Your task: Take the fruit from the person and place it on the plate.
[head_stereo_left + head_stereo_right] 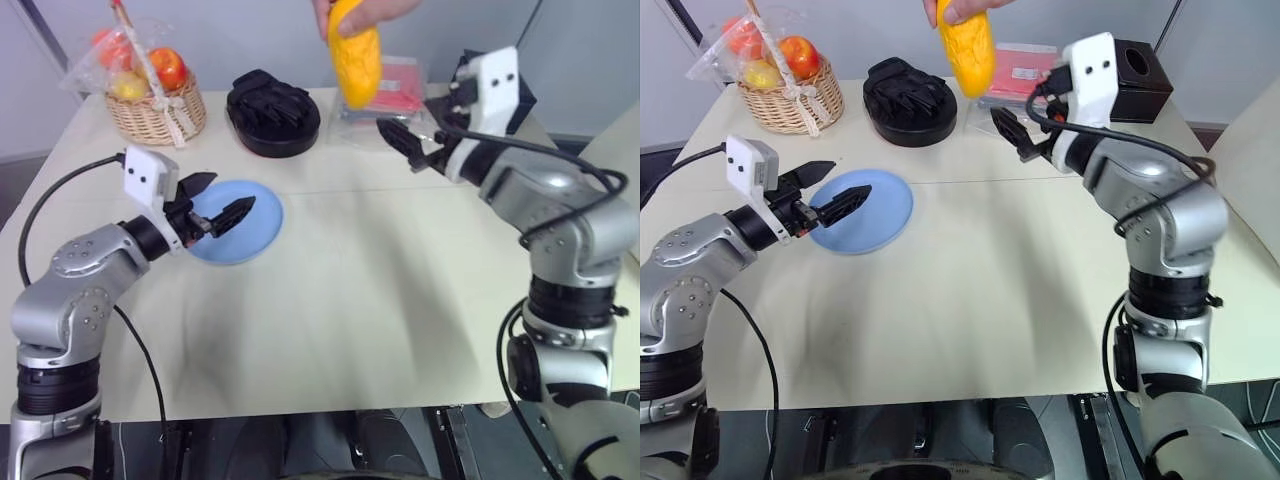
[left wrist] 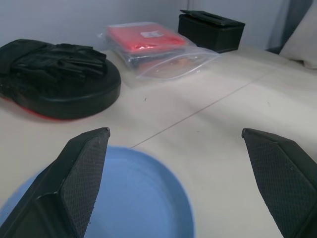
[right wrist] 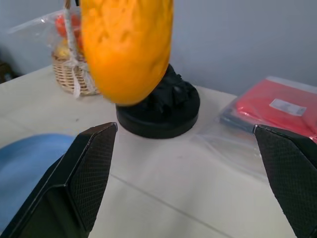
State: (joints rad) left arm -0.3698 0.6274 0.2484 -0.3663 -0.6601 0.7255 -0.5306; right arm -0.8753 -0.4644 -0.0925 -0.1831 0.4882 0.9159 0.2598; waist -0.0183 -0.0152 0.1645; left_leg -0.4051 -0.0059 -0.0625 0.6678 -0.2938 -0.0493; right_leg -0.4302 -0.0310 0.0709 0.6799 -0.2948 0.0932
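A person's hand (image 1: 362,12) holds the yellow-orange fruit (image 1: 355,62) upright above the far middle of the table. My right gripper (image 1: 405,136) is open, level and just right of the fruit's lower end, not touching it. In the right wrist view the fruit (image 3: 126,49) hangs ahead of the wide-apart fingers (image 3: 89,168), toward one side. The light-blue plate (image 1: 262,228) lies on the table at the left. My left gripper (image 1: 222,200) hovers open over the plate's near-left part, empty; the left wrist view shows the plate (image 2: 143,198) between its fingers (image 2: 79,178).
A wicker basket (image 1: 155,112) of bagged round fruits stands at the back left. A round black dish (image 1: 272,115) of dark objects sits beside it. Red packets in a clear bag (image 1: 402,85) and a black box (image 1: 1140,80) lie at the back right.
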